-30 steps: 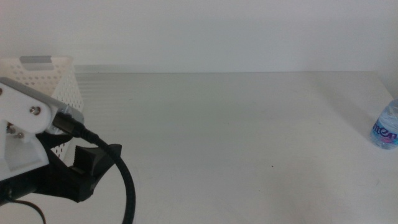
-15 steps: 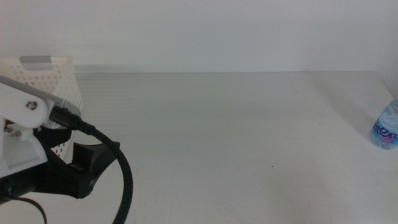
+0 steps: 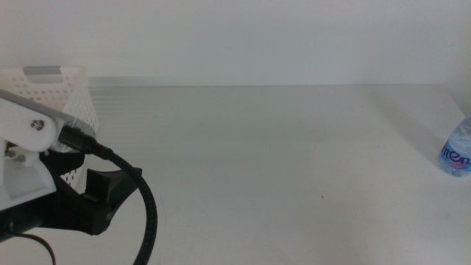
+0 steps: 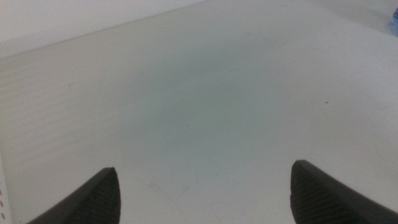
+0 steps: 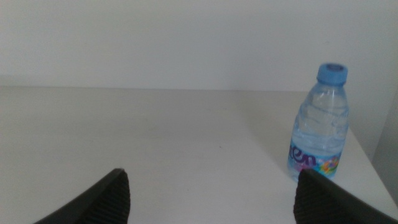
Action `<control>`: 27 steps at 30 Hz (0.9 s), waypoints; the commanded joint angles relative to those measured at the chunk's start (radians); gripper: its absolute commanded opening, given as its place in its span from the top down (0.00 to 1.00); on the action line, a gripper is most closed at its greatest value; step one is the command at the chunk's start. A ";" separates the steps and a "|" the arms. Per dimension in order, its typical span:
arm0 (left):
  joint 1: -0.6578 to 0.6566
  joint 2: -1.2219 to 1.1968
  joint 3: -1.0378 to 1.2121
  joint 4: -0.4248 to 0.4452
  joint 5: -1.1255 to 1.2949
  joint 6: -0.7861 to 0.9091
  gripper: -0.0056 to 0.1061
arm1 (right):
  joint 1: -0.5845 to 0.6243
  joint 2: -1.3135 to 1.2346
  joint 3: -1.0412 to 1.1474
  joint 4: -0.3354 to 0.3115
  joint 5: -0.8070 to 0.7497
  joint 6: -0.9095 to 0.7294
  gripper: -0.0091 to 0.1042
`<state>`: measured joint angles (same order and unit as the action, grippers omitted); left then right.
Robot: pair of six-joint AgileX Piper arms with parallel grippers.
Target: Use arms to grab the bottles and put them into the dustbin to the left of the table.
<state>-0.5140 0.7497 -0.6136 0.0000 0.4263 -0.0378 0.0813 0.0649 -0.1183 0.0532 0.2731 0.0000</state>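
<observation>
Water bottle (image 3: 457, 152) stands upright at the far right edge of the table (image 3: 265, 162), half cut off in the middle view, blue cap and printed label clear only in the right wrist view (image 5: 318, 124). Left arm (image 3: 33, 158) sits low at the near left, white housing tilted, thick black cable (image 3: 143, 221) looping down off it, its dark gripper (image 3: 99, 199) just in front of the dustbin (image 3: 62, 103). Left gripper (image 4: 205, 193) is spread wide over bare tabletop, nothing between the jaws. Right gripper (image 5: 211, 196) is out of the middle view; its own camera shows both jaws wide apart too, empty, with the bottle ahead and off to one side. Nothing lies between that gripper and the bottle. The white perforated dustbin shows a grey tab (image 3: 43, 71) on its rim.
</observation>
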 commanded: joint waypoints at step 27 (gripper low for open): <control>-0.007 -0.006 -0.024 -0.007 -0.071 -0.015 0.14 | -0.007 0.493 -0.219 -0.053 -0.359 -0.008 0.27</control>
<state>-0.5140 0.7497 -0.6075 0.0000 0.4263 -0.0378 0.0813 0.5454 -0.3268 0.0118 0.0341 0.0000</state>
